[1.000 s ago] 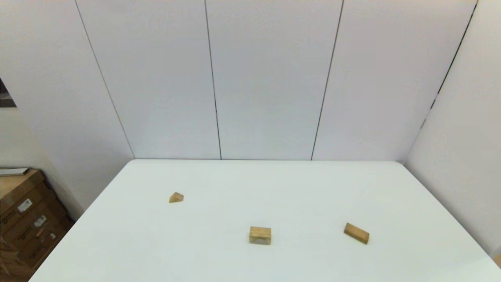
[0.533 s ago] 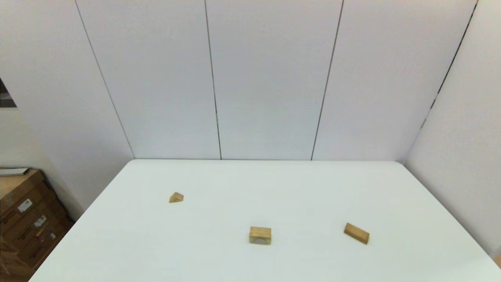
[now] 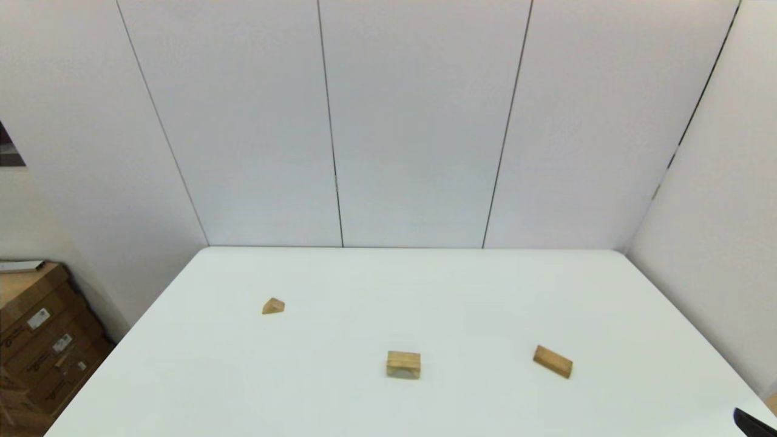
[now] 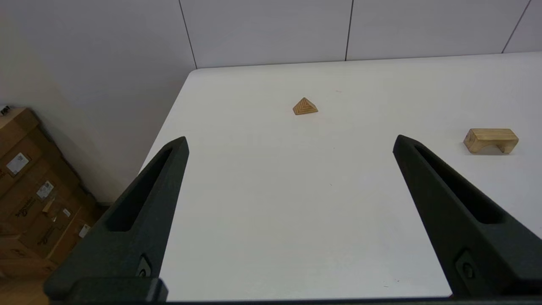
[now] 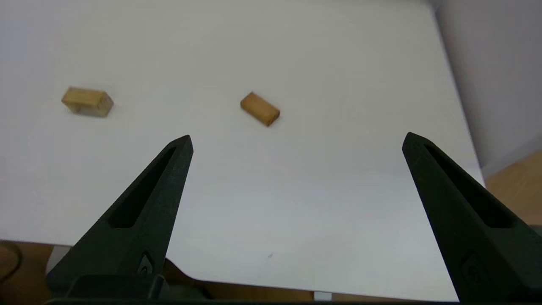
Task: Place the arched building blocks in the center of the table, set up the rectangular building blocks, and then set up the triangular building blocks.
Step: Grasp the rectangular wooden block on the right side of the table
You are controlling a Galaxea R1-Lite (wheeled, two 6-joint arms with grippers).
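Note:
The arched block [image 3: 403, 365] stands on its legs near the middle front of the white table [image 3: 425, 291]; it shows too as the arched block [image 4: 491, 140] and the arched block [image 5: 87, 101]. The rectangular block [image 3: 553, 362] lies flat to the right, also seen as the rectangular block [image 5: 260, 109]. The triangular block [image 3: 273, 306] rests at the left, also the triangular block [image 4: 305, 106]. My left gripper [image 4: 290, 144] is open, empty, back over the table's near left edge. My right gripper [image 5: 296, 140] is open, empty, short of the rectangular block; one black tip [image 3: 751, 423] shows at the lower right.
Cardboard boxes [image 3: 36, 340] are stacked on the floor beside the table's left edge. White wall panels [image 3: 413, 121] close off the back and right sides. The table's near right corner [image 5: 461, 271] drops to a wooden floor.
A black tip of my right gripper has come into the head view at the lower right corner. The three blocks have not moved.

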